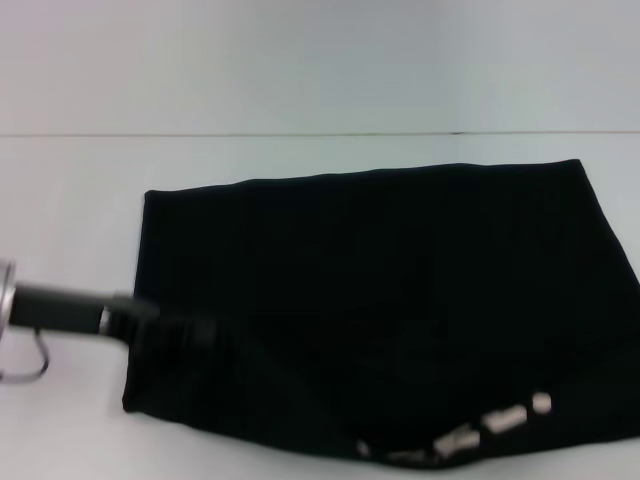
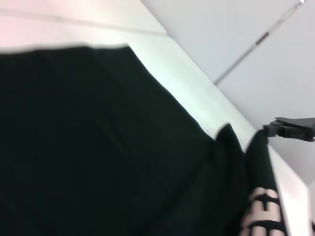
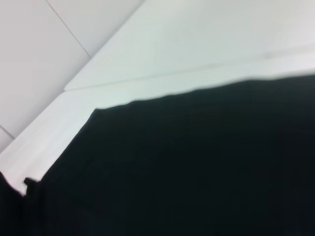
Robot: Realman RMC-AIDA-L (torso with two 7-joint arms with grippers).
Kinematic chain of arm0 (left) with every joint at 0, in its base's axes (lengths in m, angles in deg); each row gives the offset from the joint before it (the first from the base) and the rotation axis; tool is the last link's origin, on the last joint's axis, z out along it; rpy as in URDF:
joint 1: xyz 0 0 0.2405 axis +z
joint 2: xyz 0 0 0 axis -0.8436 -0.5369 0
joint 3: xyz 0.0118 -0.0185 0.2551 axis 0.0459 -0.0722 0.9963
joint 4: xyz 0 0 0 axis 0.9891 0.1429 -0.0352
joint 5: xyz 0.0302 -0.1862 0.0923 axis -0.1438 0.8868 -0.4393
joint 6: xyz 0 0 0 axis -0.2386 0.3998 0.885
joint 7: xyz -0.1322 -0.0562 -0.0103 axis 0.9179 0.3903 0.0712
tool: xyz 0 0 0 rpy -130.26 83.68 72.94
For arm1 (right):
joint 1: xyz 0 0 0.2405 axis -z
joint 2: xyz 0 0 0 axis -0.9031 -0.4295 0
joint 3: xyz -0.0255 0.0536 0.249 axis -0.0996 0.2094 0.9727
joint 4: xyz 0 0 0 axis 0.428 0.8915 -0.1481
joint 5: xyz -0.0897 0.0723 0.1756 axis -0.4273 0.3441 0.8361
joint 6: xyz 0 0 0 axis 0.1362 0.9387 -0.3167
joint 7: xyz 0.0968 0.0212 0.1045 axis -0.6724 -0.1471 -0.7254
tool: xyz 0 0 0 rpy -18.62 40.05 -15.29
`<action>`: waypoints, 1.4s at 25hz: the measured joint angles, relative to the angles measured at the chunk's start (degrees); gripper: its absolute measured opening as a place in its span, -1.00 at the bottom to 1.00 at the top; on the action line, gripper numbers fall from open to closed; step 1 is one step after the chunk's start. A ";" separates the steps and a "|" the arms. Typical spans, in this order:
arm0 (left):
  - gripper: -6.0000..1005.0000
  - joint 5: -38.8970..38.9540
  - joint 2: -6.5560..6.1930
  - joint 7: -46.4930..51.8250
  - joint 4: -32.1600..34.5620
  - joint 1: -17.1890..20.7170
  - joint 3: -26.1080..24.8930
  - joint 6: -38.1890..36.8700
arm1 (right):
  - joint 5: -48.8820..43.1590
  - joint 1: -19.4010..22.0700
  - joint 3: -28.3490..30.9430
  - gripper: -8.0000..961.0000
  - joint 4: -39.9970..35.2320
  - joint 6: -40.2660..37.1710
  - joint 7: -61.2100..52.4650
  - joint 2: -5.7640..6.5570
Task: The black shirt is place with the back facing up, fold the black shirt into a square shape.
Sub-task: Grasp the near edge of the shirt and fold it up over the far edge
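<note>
- The black shirt (image 1: pixel 380 300) is spread out on the white surface (image 1: pixel 70 200), covering most of the middle and right side from where the head camera looks.
- It's plain black on top, a rough rectangle with a fairly straight far edge and a clean far-left corner.
- The near edge is rumpled and turned up a bit, so some white block lettering (image 1: pixel 490 425) peeks out on the near right side. The left wrist view catches the same lettering (image 2: pixel 261 211) on a lifted fold.
- The left end effector (image 1: pixel 165 328) comes in low from the left and sits right at the shirt's near-left edge, on the fabric. It blends into the black cloth, so honestly can't tell whether it's open or clamped.
- The right end effector (image 2: pixel 290 129) shows up in the left wrist view, a dark clamp at the raised peak of fabric. It looks pinched on the shirt.
</note>
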 joint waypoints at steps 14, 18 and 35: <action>-0.98 1.75 -0.97 6.09 -9.20 -10.62 3.50 37.32 | -0.89 -15.69 -10.21 -0.98 12.23 33.32 -7.88 1.53; -0.98 1.81 -0.17 6.71 -10.38 -12.10 6.05 46.99 | -0.70 -19.04 -12.57 -0.98 16.07 41.95 -7.85 1.46; -0.98 1.58 1.07 7.35 -10.53 -10.57 8.34 60.92 | -0.20 -27.88 -15.09 -0.98 20.93 58.50 -6.64 -0.25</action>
